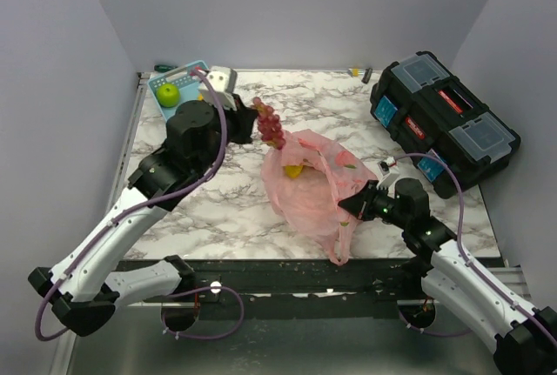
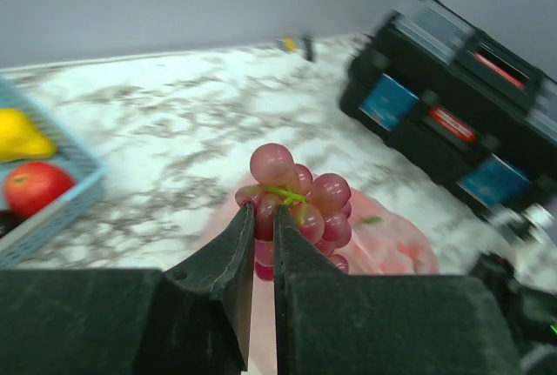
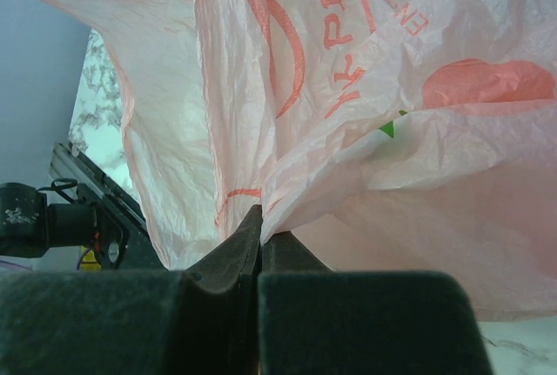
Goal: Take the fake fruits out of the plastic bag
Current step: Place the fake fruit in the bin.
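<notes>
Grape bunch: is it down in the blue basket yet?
No, the grape bunch is pinched in the left claw above the pink bag, well apart from the blue basket.

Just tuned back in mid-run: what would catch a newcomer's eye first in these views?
A bunch of red grapes is pinched in the left gripper, just over the far-left edge of the pink plastic bag in the middle of the table. The right gripper pinches the bag's near-right side. A big black toolbox fills the far right corner.
</notes>
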You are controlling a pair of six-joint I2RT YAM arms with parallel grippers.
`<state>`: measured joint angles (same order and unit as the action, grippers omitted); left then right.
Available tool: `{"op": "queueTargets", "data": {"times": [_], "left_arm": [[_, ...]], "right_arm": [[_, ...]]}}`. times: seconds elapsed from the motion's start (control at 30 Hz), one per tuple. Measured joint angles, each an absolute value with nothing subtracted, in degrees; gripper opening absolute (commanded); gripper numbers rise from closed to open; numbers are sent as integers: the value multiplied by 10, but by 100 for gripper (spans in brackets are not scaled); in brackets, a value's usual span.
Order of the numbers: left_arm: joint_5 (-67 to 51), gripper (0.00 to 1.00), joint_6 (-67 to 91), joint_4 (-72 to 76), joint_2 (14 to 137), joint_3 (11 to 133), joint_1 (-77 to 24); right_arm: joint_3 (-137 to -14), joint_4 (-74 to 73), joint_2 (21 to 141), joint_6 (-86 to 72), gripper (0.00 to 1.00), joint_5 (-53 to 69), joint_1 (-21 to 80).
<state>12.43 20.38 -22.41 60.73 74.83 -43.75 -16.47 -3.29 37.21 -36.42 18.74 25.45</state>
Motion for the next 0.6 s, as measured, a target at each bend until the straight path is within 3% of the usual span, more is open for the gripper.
{"op": "queueTargets", "data": {"times": [0.17, 0.37, 0.6], "left_arm": [[177, 2, 231, -246, 597, 752, -320], [156, 0, 327, -222, 604, 698, -148], [155, 0, 414, -161, 738, 657, -37]], "right_arm": [[-164, -33, 370, -364, 1, 187, 255], [-164, -33, 366, -364, 1, 188, 255], [-164, -33, 362, -364, 1, 190, 255]]}}
